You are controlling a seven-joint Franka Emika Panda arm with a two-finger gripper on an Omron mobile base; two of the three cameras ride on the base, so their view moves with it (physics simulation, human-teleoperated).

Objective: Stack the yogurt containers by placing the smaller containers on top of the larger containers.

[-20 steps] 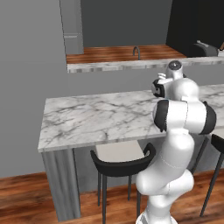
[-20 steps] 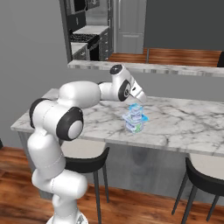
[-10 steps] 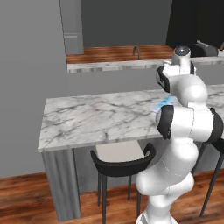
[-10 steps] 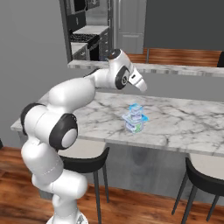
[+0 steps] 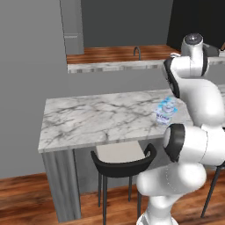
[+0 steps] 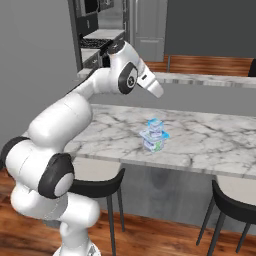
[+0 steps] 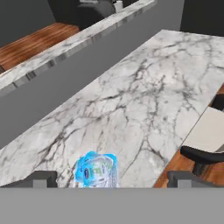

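Note:
Two yogurt containers stand as one stack (image 6: 154, 135) on the marble counter (image 6: 215, 142), a smaller container (image 6: 155, 124) sitting on a larger container (image 6: 152, 144). The left base view has the same stack (image 5: 166, 110) near the counter's right part, beside my arm. My gripper (image 6: 157, 92) hangs well above the stack and a little behind it, pointing down and to the right. Looking along the hand, the stack (image 7: 96, 170) lies far below, between the two widely spread fingertips (image 7: 43, 178). The gripper (image 7: 113, 179) is open and holds nothing.
A black stool (image 5: 123, 154) with a pale seat stands under the counter's front edge, and another stool (image 6: 234, 197) stands further right. Behind the counter (image 5: 96, 118) runs a higher marble ledge (image 5: 114, 67) with a faucet (image 5: 137, 52).
The arm has lifted and drawn the hand up and away from the stack. The stacked containers have stayed where they were, and the gripper has stayed open.

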